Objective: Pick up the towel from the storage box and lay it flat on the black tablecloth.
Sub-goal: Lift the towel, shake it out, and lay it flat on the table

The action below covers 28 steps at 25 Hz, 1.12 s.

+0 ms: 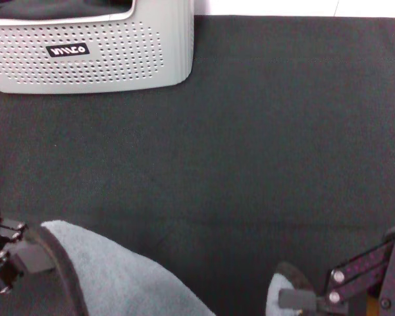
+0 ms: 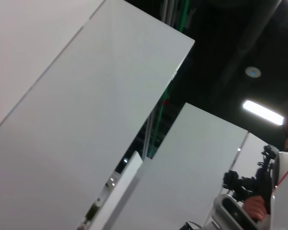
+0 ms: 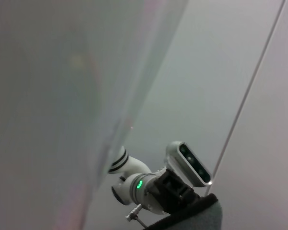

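The towel shows its grey-blue face and black edging at the bottom of the head view, held high over the black tablecloth. My left gripper is shut on the towel's left edge. At the bottom right, my right gripper is shut on another corner of the towel. The stretch of towel between the two grippers runs out of view below. The storage box, light grey with dotted walls and a black label, stands at the far left. In the right wrist view a strip of towel hangs under the left arm's wrist.
White wall panels fill both wrist views, with a dark ceiling in the left one. The tablecloth's far edge meets a white surface at the top of the head view.
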Available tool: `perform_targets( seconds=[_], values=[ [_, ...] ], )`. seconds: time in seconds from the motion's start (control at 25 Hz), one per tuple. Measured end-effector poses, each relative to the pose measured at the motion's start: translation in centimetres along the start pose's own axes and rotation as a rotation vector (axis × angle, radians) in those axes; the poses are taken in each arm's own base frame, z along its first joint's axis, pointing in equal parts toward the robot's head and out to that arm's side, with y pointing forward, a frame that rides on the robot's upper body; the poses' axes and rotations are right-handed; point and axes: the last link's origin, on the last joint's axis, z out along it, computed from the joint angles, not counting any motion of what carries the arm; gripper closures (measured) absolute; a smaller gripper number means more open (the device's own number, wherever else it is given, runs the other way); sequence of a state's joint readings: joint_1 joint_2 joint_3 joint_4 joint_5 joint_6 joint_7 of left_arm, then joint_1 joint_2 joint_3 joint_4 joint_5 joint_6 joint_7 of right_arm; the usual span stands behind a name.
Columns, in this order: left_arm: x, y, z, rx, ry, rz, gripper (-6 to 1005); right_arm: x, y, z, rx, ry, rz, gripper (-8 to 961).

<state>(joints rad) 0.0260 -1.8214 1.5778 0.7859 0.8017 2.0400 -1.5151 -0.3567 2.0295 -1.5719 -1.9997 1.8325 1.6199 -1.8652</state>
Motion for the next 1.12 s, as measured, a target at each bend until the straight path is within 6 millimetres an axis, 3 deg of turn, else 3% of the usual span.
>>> perform_targets(
  seconds=[0.36, 0.8, 1.12],
  values=[
    [-0.6, -0.5, -0.1, 0.011, -0.037, -0.064, 992, 1.2, 0.4, -0.6, 0.003, 0.000, 0.059, 935],
    [-0.8, -5.3, 1.2, 0.055, -0.011, -0.062, 991, 5.1, -1.1, -1.7, 0.122, 0.049, 0.110, 935],
    [-0.6, -7.4, 2.8, 0.054, -0.008, -0.019, 992, 7.9, -2.9, -1.8, 0.192, 0.076, 0.132, 935]
  ],
)
